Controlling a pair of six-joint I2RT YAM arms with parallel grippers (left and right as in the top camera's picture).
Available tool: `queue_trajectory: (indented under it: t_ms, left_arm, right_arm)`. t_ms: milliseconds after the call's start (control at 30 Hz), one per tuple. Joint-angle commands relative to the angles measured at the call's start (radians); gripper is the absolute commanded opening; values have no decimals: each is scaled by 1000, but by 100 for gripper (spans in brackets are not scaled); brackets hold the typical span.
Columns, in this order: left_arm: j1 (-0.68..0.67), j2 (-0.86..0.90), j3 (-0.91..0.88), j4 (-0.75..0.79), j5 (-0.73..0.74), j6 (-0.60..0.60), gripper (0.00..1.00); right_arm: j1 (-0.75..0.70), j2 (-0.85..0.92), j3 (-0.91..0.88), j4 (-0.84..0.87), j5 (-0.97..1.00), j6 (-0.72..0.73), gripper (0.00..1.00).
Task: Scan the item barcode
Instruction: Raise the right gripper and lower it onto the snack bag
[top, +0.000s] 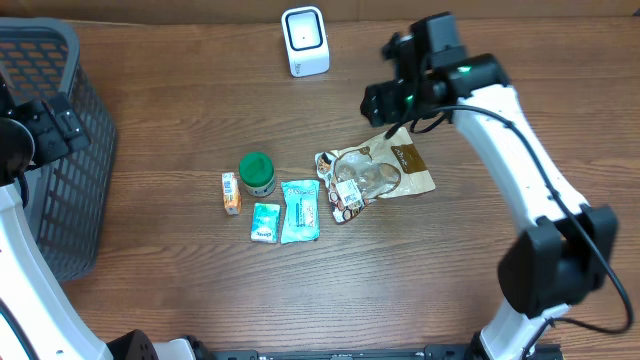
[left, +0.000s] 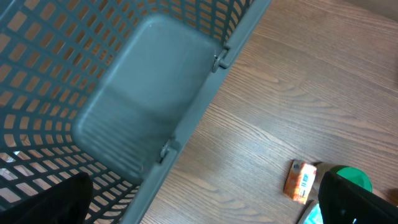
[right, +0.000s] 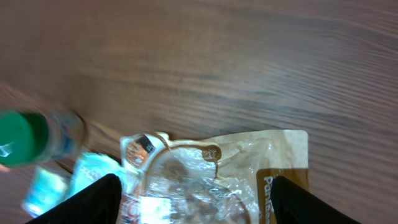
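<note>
The right gripper (top: 395, 108) hangs over the back right part of the bench (top: 420, 285), above the upper right corner of the snack pouch (top: 375, 175). In its wrist view the two dark fingers (right: 93, 199) stand wide apart at either side of the frame. The pouch's clear window and brown end lie between and below them. The jaws are open and have hold of nothing; whether the fingertips touch the pouch I cannot tell. The pouch lies flat near the middle of the bench, a little right of centre, with its brown end toward the right edge and a white label on its left part, too small to read. The white scanner (top: 305, 40) stands upright near the back edge, well apart from the pouch. Left of the pouch sits a loose cluster: a larger teal packet (top: 300, 211) just beside the pouch, a small teal packet (top: 265, 221) next to that, a green-capped bottle (top: 257, 173) behind them, and an orange carton (top: 231, 192) beside the bottle on its left. A grey mesh basket (top: 70, 190) stands at the left edge of the bench. The left gripper (left: 199, 210) hovers above the basket's right rim, its jaws spread fully and empty.
</note>
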Motion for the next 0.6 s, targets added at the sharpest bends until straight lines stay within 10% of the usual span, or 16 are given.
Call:
queue_trajectory:
  t_ms: [0,567]
  left_arm:
    - [3,3,14,2,-9,22,100]
    - [3,3,14,2,-9,22,99]
  right_arm:
    - [45,66,20,-14,37,-167,77]
    - [240,171,-23,-38,55,-335,91]
